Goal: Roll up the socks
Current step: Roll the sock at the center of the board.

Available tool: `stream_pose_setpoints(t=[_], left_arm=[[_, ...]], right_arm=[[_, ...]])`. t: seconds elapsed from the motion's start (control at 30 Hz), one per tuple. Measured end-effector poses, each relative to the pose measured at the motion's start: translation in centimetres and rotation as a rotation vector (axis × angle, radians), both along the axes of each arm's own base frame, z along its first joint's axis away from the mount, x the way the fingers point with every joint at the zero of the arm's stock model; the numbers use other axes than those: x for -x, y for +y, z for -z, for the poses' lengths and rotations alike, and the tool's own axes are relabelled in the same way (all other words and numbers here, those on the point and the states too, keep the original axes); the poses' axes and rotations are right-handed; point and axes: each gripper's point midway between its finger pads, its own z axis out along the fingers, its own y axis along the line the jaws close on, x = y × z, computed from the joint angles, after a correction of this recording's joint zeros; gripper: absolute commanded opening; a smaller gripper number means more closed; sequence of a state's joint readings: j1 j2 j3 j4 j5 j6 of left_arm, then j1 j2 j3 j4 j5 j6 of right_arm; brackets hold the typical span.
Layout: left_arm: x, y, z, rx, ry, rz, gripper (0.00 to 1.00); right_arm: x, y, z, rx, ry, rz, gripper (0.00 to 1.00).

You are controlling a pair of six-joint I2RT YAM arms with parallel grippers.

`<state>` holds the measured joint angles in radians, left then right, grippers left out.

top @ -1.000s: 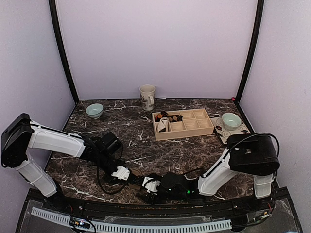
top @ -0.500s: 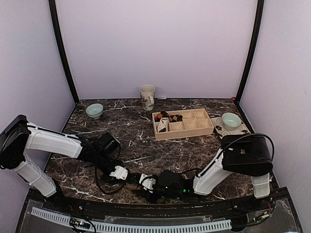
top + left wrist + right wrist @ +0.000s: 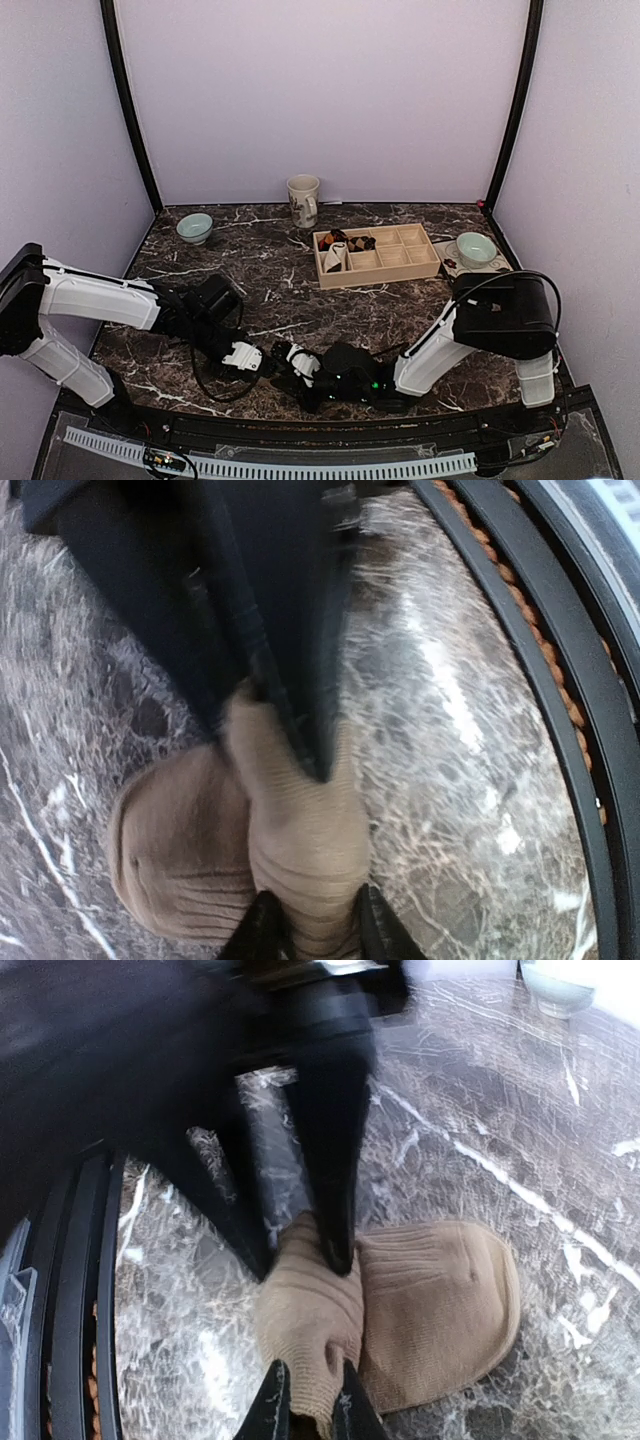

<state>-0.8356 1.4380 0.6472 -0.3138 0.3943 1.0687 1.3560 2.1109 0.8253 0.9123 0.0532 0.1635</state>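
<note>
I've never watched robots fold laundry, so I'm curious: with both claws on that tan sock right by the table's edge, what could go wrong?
The right gripper and left gripper crowd one fold of the tan sock, so fingers might collide, or opposing pulls could undo the fold. The sock also lies close to the table's black rim; a tug that way may drag it off.

The top view looks down from high behind the near edge, across the whole desk (image 3: 400, 300) to the back wall (image 3: 320, 100). Each wrist view sits very close above the desk, looking along its own jaws. Both show the tan sock (image 3: 190, 850) from opposite sides.
</note>
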Motion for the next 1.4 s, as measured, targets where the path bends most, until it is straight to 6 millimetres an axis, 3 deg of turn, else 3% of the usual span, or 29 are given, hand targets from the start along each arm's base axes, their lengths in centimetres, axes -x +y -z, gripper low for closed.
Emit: stream_pose_setpoints(t=[0.2, 0.33, 0.53, 0.77, 0.93, 1.23, 1.4], left_arm=[[0.4, 0.7, -3.0, 0.077, -0.104, -0.001, 0.44], [1.0, 0.7, -4.6, 0.139, -0.185, 0.029, 0.42], [3.1, 0.7, -3.0, 0.111, -0.237, 0.118, 0.37], [0.4, 0.2, -1.5, 0.061, -0.359, 0.081, 0.34], [0.3, -0.1, -1.3, 0.061, -0.374, 0.104, 0.32], [2.3, -0.4, -3.4, 0.159, -0.398, 0.195, 0.34], [3.2, -0.4, -1.7, 0.114, -0.347, 0.221, 0.32]], right_arm=[[-0.9, 1.2, 0.2, 0.040, 0.182, 0.064, 0.00], [-1.0, 1.0, 0.3, 0.077, 0.325, 0.114, 0.00], [-0.8, 0.7, 0.4, 0.100, 0.579, 0.150, 0.00], [1.3, 0.7, 0.4, 0.149, 0.818, 0.119, 0.02], [1.5, 0.1, 0.5, 0.161, 0.940, 0.104, 0.02], [1.4, -0.7, 1.1, 0.160, 1.051, 0.084, 0.03], [1.5, -0.8, 1.1, 0.135, 1.090, 0.083, 0.03]])
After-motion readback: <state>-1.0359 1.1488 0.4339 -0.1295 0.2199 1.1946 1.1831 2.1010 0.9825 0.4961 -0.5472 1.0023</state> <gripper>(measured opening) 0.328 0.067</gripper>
